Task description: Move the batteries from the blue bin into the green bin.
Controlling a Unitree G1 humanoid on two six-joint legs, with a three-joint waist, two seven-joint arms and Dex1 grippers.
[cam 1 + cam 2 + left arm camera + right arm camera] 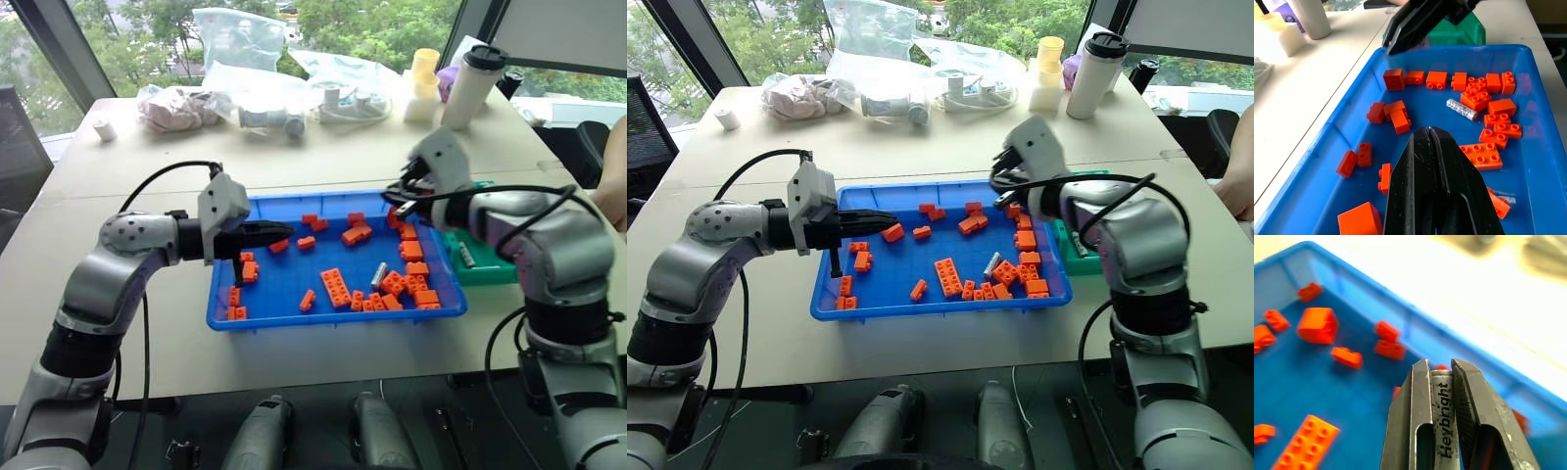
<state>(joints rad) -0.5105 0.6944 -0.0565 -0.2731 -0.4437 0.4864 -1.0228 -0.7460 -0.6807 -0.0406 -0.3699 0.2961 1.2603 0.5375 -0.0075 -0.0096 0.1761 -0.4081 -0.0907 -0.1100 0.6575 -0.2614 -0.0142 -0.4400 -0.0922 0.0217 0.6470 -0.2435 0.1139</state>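
The blue bin [323, 319] sits mid-table and holds several orange bricks [336, 285] and a silver battery [378, 275], also seen as the battery [1462, 108] in the left wrist view. My right gripper [397, 199] hovers over the bin's far right corner. In the right wrist view the right gripper [1440, 364] is shut on a battery [1443, 416] printed "Heybright". The green bin [487, 269] stands just right of the blue bin with one battery [467, 257] inside. My left gripper [287, 231] is shut and empty, held level above the blue bin's left part.
Along the table's far side stand a white tumbler [471, 84], yellow cups [424, 70], plastic bags [238, 39] and a small white cup [104, 128]. A person's hand [615, 196] shows at the right edge.
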